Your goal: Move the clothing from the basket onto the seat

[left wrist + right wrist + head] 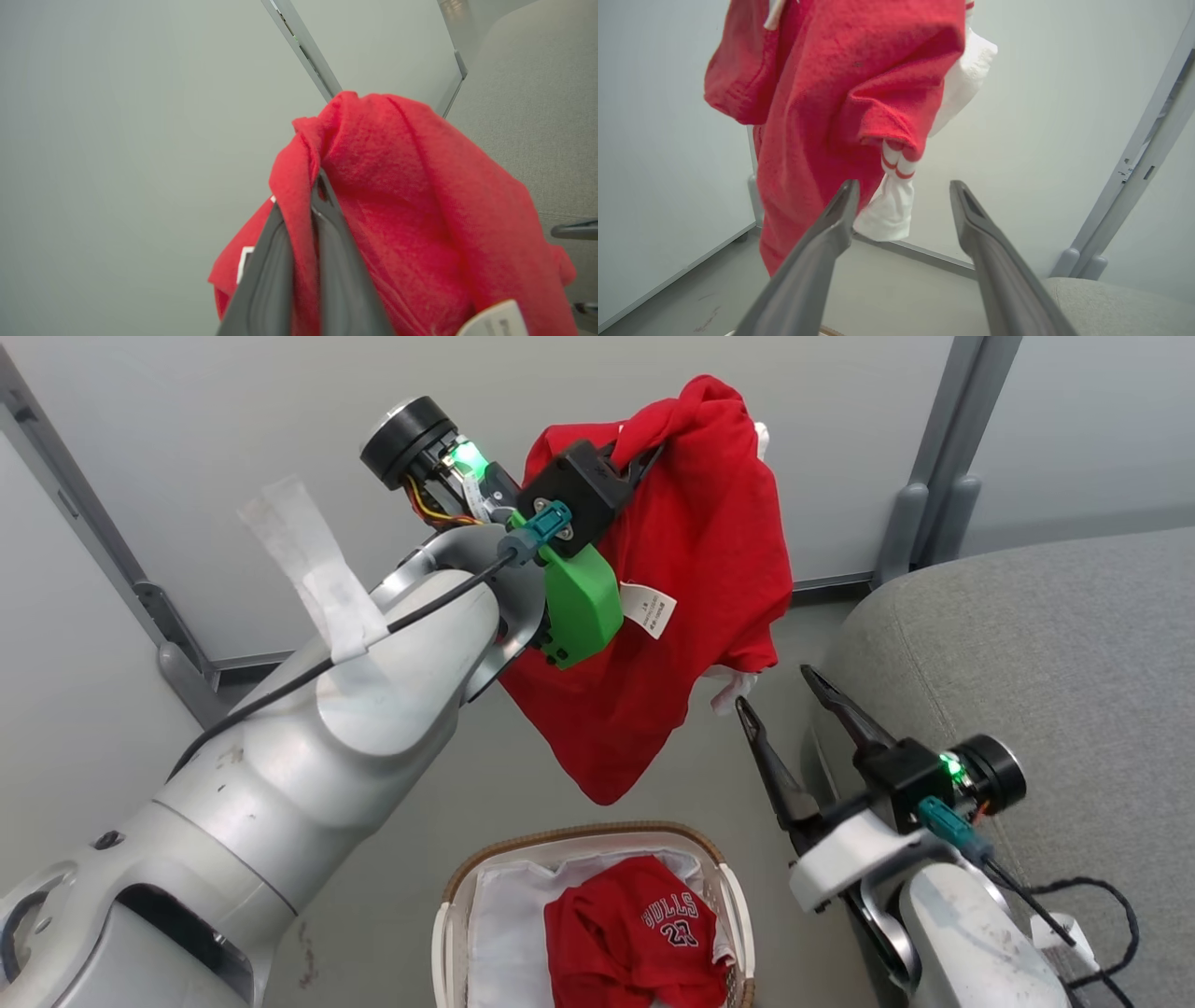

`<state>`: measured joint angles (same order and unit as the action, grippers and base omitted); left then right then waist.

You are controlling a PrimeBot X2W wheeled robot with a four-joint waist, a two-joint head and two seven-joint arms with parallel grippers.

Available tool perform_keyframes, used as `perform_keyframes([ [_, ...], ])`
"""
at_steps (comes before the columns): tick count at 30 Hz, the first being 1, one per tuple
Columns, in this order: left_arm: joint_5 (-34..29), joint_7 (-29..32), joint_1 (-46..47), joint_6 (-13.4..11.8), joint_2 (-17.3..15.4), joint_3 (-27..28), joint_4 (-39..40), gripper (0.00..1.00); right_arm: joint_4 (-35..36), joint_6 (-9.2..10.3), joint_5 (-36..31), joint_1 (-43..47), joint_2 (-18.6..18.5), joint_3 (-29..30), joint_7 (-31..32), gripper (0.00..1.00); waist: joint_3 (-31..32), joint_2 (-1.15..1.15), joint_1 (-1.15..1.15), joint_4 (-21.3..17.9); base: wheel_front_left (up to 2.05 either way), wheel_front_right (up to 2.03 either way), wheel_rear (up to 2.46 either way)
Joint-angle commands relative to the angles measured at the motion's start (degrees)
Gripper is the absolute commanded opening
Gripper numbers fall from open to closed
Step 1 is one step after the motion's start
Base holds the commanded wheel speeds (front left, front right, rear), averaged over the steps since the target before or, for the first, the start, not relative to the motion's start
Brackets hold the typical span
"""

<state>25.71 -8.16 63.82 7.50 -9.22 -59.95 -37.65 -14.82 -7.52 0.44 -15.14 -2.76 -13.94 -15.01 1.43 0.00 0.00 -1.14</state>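
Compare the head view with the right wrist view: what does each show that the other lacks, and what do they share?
Head view, not right wrist: the inside of the basket, the BULLS jersey lying in it, and the left gripper shut on the hanging red garment. Right wrist view, not head: the red-striped trim on that garment's white sleeve. Both: the hanging garment, the open right gripper, the grey seat.
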Motion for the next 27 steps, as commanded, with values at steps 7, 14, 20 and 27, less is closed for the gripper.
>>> perform_keyframes([
  [7,0.9,-0.4,-0.1,-0.2,1.2,-1.0,0.3,0.0,-3.6,0.06,-0.5,-8.1,-0.2,-1.8,-0.3,1.0,-0.5,0.0,0.0,1.5,0.0,0.0,0.0],
  [14,1.5,-1.0,-1.0,-0.1,1.3,-2.0,0.7,0.0,-7.9,0.06,1.8,-13.0,-0.2,-2.3,-0.2,0.34,-0.7,0.0,0.0,2.3,0.0,0.0,0.0],
  [20,2.4,-1.3,-1.8,-0.1,0.6,-2.5,0.5,0.0,-10.6,0.06,3.2,-15.7,-0.2,-3.5,-0.2,0.0,-0.9,0.0,0.0,2.4,0.0,0.0,0.0],
  [27,3.5,-1.7,-3.0,-0.3,-0.1,-2.4,0.0,0.0,-10.9,0.06,3.4,-17.0,-0.2,-4.0,-0.2,0.0,-1.1,0.0,0.0,2.2,0.0,0.0,0.0],
])
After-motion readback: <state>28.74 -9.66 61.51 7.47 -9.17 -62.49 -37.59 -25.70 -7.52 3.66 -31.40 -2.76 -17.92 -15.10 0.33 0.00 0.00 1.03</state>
